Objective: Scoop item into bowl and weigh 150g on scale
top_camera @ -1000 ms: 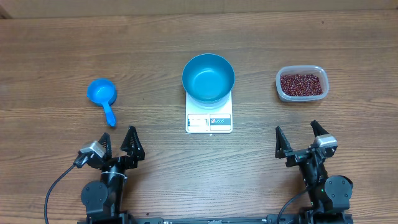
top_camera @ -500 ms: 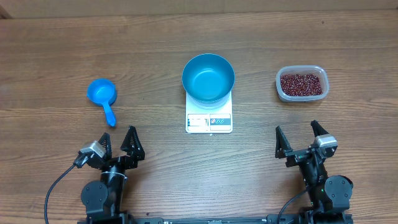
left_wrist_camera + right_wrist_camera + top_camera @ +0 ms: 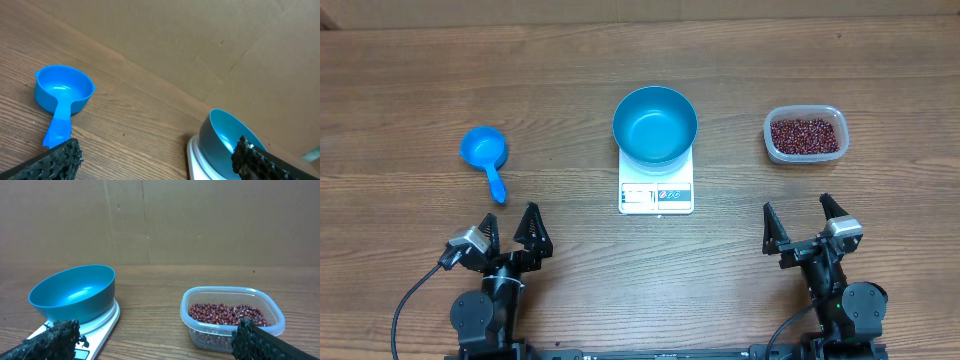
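Nothing moved, left pincer (image 3: 509,214) and right pincer (image 3: 796,204) gaping empty, beans (image 3: 805,135) well beyond right pincer

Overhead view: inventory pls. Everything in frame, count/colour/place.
bowl: 1, bright blue, empty, sitting on the scale at table centre
scale: 1, white, centre, display strip facing the robot
beans: many, dark red-brown, all inside the tub
tub: 1, clear plastic, right of the bowl, apart from it
scoop: 1, blue, left of the bowl, handle pointing toward the robot, empty
table: 1, brown wood grain, under everything
left gripper: 1, black, near edge, just short of the scoop, jaws open and empty
right gripper: 1, black, near edge, short of the tub, jaws open and empty
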